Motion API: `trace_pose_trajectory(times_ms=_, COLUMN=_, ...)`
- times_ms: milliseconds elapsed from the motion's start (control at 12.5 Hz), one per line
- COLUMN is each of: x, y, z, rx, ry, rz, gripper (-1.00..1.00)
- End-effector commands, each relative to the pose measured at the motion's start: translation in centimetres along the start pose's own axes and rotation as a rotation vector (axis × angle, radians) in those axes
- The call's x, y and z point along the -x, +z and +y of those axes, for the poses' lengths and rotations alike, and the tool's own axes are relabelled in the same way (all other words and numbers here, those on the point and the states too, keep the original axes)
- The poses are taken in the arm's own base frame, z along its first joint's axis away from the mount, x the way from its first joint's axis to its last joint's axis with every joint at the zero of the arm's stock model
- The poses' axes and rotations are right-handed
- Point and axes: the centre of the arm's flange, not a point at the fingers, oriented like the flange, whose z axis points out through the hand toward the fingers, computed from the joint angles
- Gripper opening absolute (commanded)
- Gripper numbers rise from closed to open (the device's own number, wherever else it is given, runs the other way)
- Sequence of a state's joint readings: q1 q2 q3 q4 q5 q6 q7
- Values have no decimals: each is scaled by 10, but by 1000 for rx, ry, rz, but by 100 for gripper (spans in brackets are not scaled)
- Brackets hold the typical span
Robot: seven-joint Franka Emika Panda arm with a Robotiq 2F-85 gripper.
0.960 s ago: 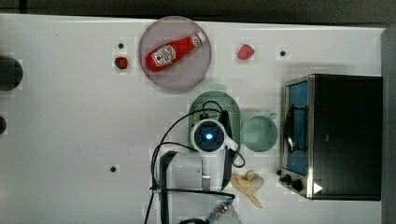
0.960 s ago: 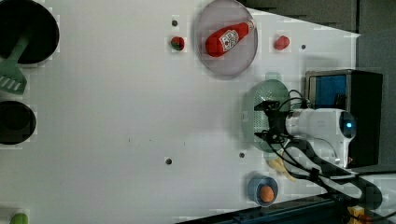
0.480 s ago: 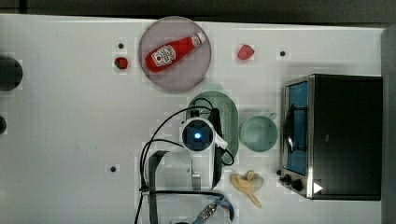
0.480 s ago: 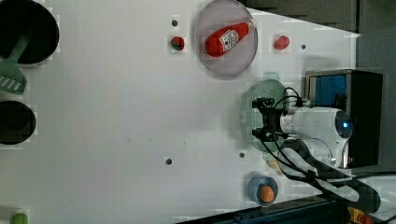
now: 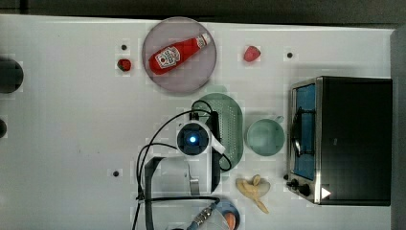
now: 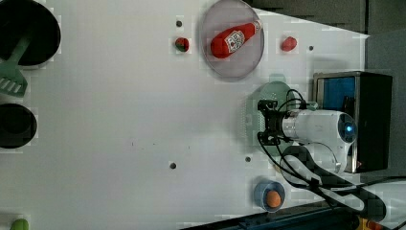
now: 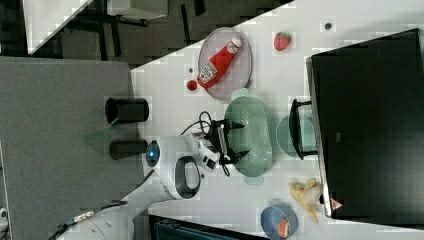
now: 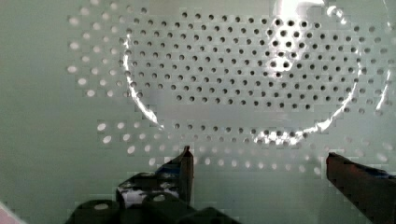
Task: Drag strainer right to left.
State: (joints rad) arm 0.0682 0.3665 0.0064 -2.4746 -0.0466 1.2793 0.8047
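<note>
On the white tabletop, the pale mint-green oval perforated plastic strainer is sitting between the round grey plate holding a red ketchup bottle and the round mint-green cup by the black oven. The robot's black gripper is moving left inside it, fingers spread wide, gripping nothing.

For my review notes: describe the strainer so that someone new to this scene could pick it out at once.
In the top view, find the black toaster oven at the right. The round green cup sits to its left; the strainer lies just beyond, under the gripper. It is oval, larger, and perforated.
</note>
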Motion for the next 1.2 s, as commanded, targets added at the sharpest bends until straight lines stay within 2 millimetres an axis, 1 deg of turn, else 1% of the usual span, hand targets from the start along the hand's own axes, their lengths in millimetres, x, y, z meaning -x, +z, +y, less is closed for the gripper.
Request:
trace_pose_trajectory(times_ms=80, x=59, y=-6, z=2, rx=-5, ry=51, rz=-20, gripper=100)
trace_pose_trajectory(times_ms=320, x=102, y=-8, z=7, rx=-3, ry=86, rz=-36, gripper=100)
trace_pose_trajectory(times_ms=560, x=133, y=-9, z=12, rx=-1, ry=60, rz=-46, gripper=100)
trace_pose_trajectory(times_ms=880, x=164, y=-8, z=10, rx=16, ry=7, rz=-47, gripper=100)
trace_pose_trajectory(times_ms=1200, x=192, y=-8, z=-4, rx=37, ry=15, rz=-45, gripper=100)
